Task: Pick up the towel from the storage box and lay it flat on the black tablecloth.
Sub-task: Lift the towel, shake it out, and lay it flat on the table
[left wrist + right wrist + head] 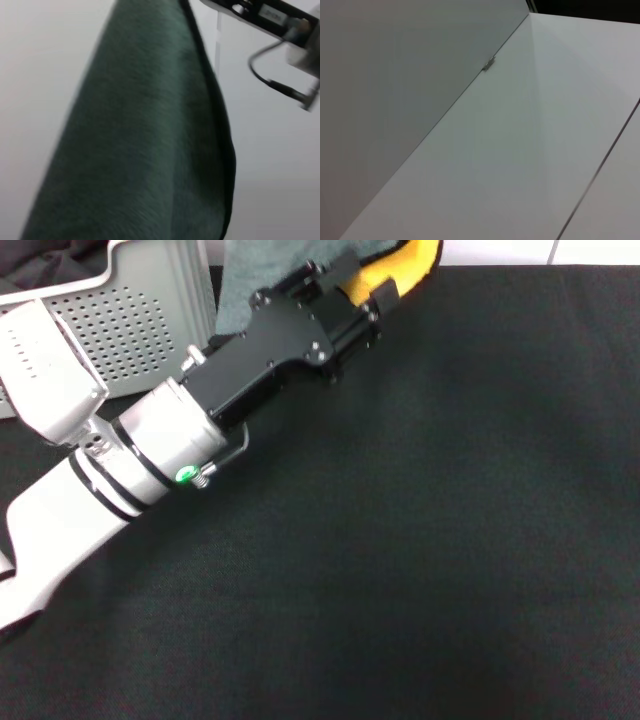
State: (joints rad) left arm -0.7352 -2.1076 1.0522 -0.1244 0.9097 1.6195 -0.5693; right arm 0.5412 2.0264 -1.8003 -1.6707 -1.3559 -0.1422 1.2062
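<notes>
My left arm reaches from the lower left across the black tablecloth towards the far edge. The left gripper is opening on the towel in the air just right of the storage box. The towel's yellow-orange face shows beside the fingers, and its grey-green face hangs behind the gripper body. In the left wrist view the grey-green face fills the middle, with the black stitched edge along one side. The right gripper is out of view; its wrist view shows only white panels.
The light grey perforated box stands at the far left corner, with a dark fabric bundle behind it. A white wall runs beyond the cloth's far edge. A dark bar with a cable shows in the left wrist view.
</notes>
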